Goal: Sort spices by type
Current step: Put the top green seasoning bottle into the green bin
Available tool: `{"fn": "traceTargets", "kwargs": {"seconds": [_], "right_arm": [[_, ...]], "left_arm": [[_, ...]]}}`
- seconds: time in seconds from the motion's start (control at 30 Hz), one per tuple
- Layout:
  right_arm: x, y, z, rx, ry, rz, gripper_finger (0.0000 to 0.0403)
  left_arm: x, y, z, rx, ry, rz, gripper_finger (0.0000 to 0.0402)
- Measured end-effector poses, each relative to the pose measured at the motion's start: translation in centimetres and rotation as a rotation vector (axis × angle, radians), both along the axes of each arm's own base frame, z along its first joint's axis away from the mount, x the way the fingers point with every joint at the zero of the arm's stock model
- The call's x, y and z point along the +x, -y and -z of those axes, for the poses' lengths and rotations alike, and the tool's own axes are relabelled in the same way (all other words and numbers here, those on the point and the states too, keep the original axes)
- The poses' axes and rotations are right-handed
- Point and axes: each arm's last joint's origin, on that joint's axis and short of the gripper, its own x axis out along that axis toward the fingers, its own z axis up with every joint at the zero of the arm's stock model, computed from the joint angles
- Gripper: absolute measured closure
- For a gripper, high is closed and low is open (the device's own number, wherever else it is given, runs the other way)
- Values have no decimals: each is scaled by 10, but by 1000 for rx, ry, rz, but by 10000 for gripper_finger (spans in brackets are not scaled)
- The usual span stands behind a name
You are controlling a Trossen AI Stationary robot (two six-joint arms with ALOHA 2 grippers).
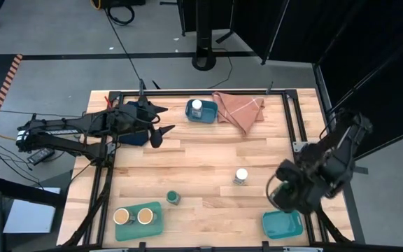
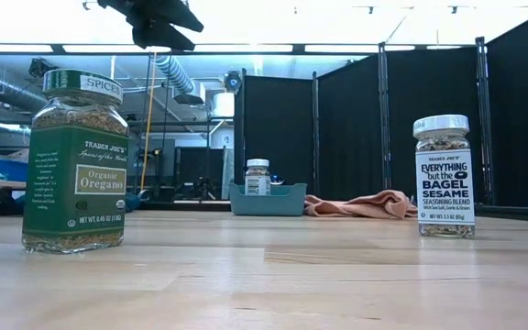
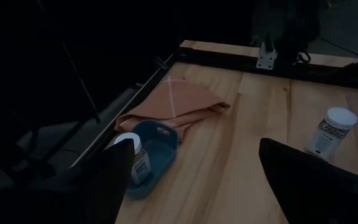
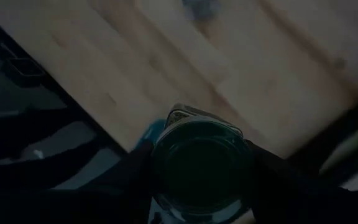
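Right wrist view – right gripper (image 4: 199, 180) clamps a green-lidded jar (image 4: 201, 165).

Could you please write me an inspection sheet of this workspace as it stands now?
Surface: wooden table, bare in the middle.
Job's things: two tan-lidded jars in the near-left teal tray; green-lidded jar beside it; white-lidded jar loose; another white-lidded jar in the far blue tray; sixth jar in the right gripper.
Clutter: pink cloth; near-right teal tray holds no jar.
Grippers: left gripper open, hovering far-left; right over the near-right tray.
Cables: run on the floor.
Surroundings: dark curtain panels.
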Motion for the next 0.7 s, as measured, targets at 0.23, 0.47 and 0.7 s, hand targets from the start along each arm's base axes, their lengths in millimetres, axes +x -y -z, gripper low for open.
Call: {"fn": "traceTargets", "kwargs": {"seconds": [0.23, 0.47, 0.7], "right_arm": [[-20, -28, 8, 65, -84, 205, 195], [-28, -48, 20, 63, -146, 288, 195], [-24, -57, 31, 22, -204, 307, 195]], "left_arm": [[1, 0, -1, 3, 17, -5, 51], [2, 0, -2, 5, 22, -5, 51], [2, 0, -3, 8, 32, -7, 51]]}}
